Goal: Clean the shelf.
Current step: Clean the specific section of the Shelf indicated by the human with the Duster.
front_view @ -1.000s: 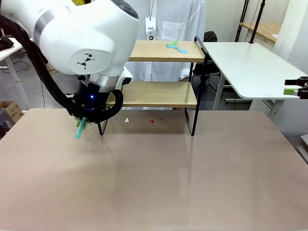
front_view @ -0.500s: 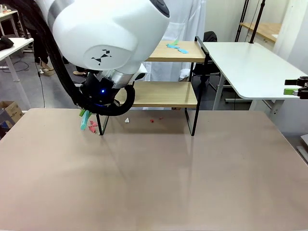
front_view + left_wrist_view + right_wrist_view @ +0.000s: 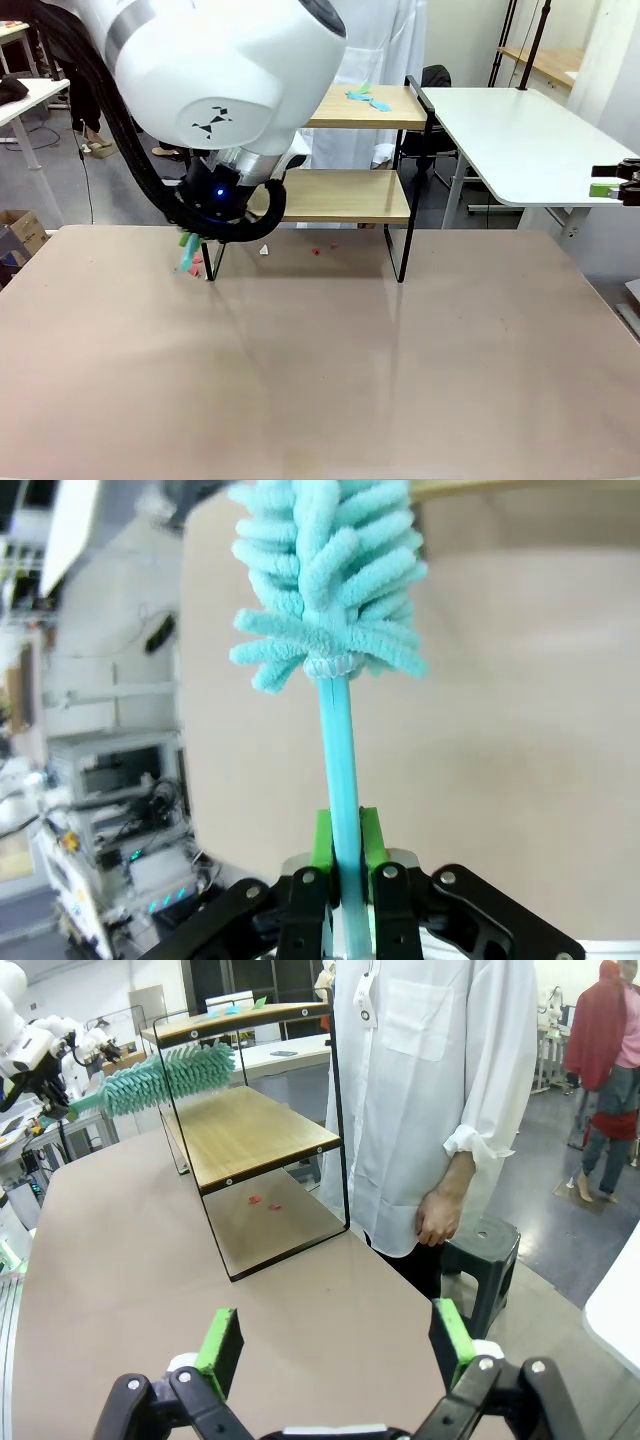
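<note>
The shelf stands at the far middle of the table, two wooden boards in a black frame. Blue and green scraps lie on its top board. My left gripper hangs at the shelf's left end, shut on the handle of a teal fluffy duster. The left wrist view shows the left gripper clamped on the thin handle, with the duster head ahead. From the right wrist, the duster head reaches in over the lower board of the shelf. My right gripper is open and holds nothing.
Small red bits and a white bit lie on the table under the shelf. A person in a white coat stands behind the shelf. My right gripper sits at the far right edge, beside a white side table.
My left arm has swung right toward the shelf's left end, carrying the duster with it. The right gripper has stayed where it was.
</note>
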